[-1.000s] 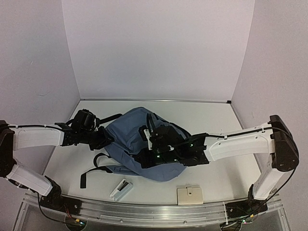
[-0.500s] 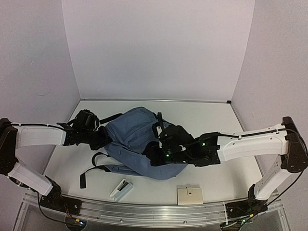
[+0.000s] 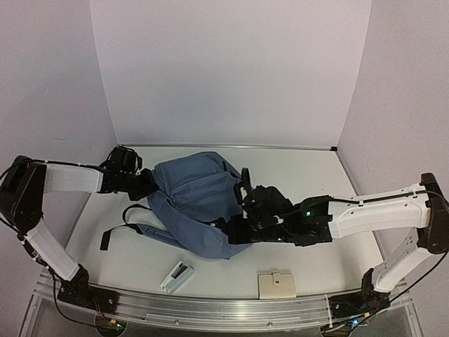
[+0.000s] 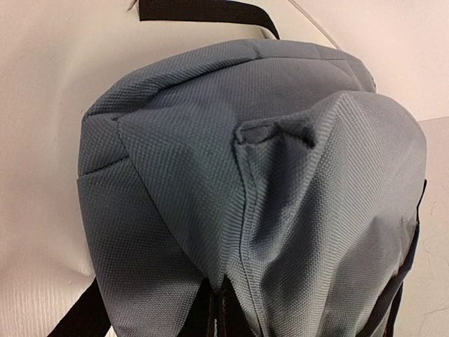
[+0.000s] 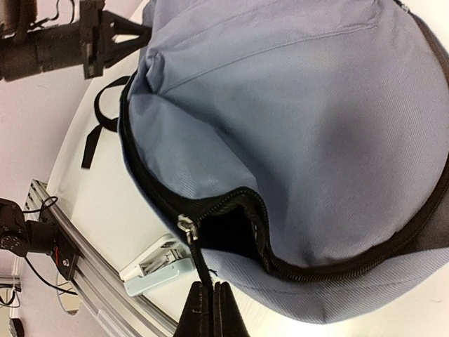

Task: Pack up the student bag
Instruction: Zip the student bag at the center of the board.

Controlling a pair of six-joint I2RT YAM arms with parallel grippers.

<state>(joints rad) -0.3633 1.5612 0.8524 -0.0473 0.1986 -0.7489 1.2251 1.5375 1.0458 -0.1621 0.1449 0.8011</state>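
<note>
I have the left claw (image 4: 216,310) pressed together on a fold of the student bag (image 3: 193,200). The slate-blue fabric bunches straight into its tips, and the bag's rounded end bulges up directly ahead of it. The bag lies on the white table (image 3: 309,175) between the two claws and touches both. The right claw (image 5: 210,303) is also pressed together, pinching the black zipper pull (image 5: 198,267) that runs from its tips up to the metal slider (image 5: 184,225) just above them. Beside that slider the zipper gapes a little and shows black lining (image 5: 224,232). From there the closed zipper track (image 5: 337,270) curves away to the right of the claw along the bag's edge. A small white oblong item (image 5: 156,268) lies on the table just left of the right claw, close to the bag's edge; whether the two touch I cannot tell. In the overhead view a flat beige square piece (image 3: 276,284) lies on the near side of the right claw, apart from the bag. Black shoulder straps (image 3: 118,228) trail loose over the table on the near side of the left claw.
</note>
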